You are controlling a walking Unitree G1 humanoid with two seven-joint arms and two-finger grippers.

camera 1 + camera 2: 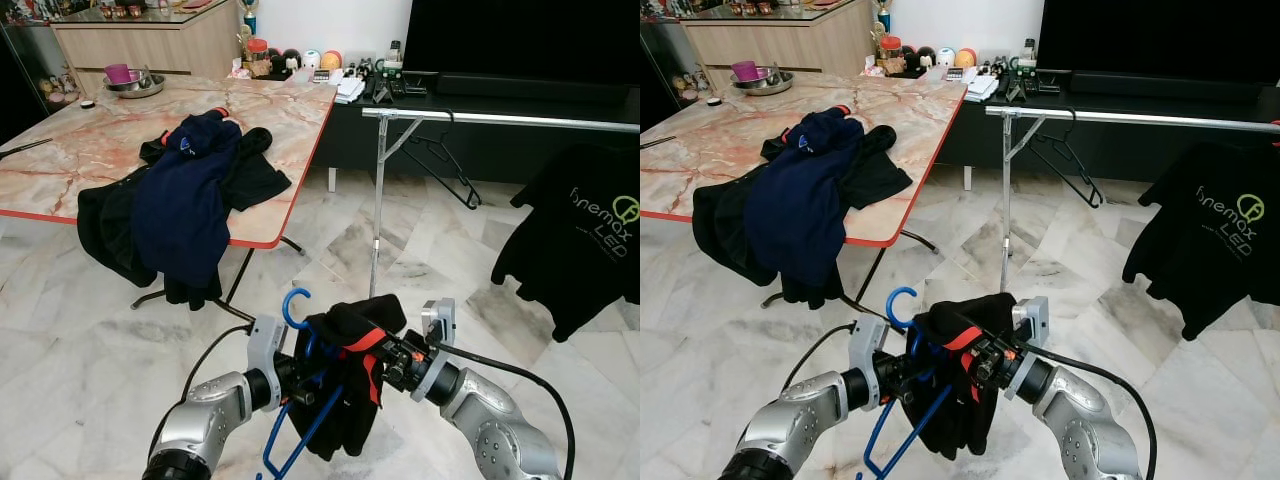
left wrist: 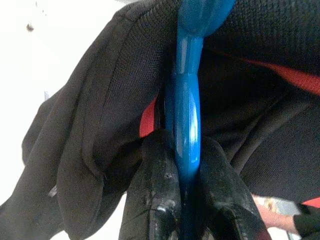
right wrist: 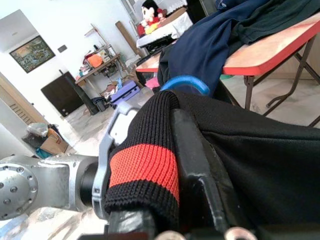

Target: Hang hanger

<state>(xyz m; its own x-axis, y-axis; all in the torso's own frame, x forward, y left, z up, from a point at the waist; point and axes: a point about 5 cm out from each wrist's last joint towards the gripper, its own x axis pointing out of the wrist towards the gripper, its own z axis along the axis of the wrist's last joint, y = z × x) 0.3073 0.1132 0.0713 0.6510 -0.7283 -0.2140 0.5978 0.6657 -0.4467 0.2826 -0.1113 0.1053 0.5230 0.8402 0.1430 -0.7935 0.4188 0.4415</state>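
On the robot's left, the left gripper (image 1: 292,385) has its fingers (image 2: 155,200) clamped narrow on the neck of the blue hanger (image 1: 300,420), the plastic pinched between the two pads just under the hook, which curls up above them. Draped over the hanger and bunched between the two grippers is a black garment with a red-banded cuff (image 1: 350,385); cloth sits right beside the left fingers, touching them on one side.

Across from it, the right gripper (image 1: 392,362) has its fingers pressed into the garment. In the right wrist view the cuff is wrapped over one finger (image 3: 192,150), so they look closed on cloth, not on the hanger.

Beyond both sets of fingers, up and to the right, runs the clothes rail (image 1: 500,118), with an empty black hanger (image 1: 445,165) and a black printed T-shirt (image 1: 585,235) on it.

The worry, to my eye: the garment is only loosely heaped, so if the right fingers let go or pull away snagged in that cuff, it could slide off. The hook also faces sideways, and the pinch on smooth plastic might let it twist when lifted to the rail.
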